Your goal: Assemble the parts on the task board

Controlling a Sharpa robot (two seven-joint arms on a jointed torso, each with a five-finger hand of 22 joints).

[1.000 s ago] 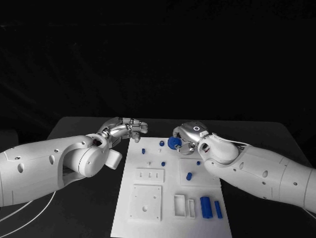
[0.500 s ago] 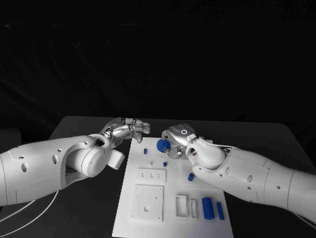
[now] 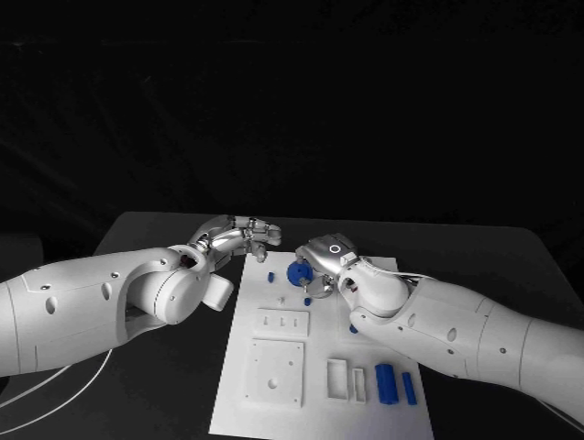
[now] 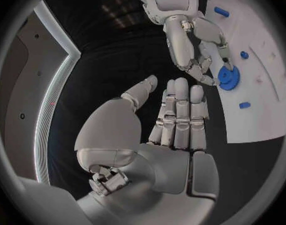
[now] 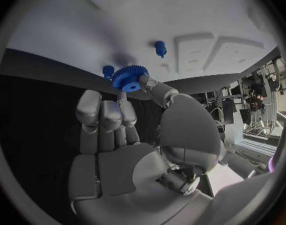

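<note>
Right robot hand (image 3: 325,258) pinches blue gear (image 3: 300,270) over the task board (image 3: 321,408) — no legible markings.

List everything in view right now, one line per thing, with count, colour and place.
Table: one, black, under everything.
Task board: one, white, in the middle of the table, with rectangular recesses in its near half.
Gear: one, blue, toothed, held by the right hand above the board's far end.
Small peg: one, blue, on the board's far left part, beside the gear.
Long blocks: two, blue, side by side on the board's near right part.
Other small parts: blue, partly hidden by the right arm; count unclear.
Left hand: silver, holds nothing, at the board's far left corner.
Right hand: silver, pinching the gear.
</note>
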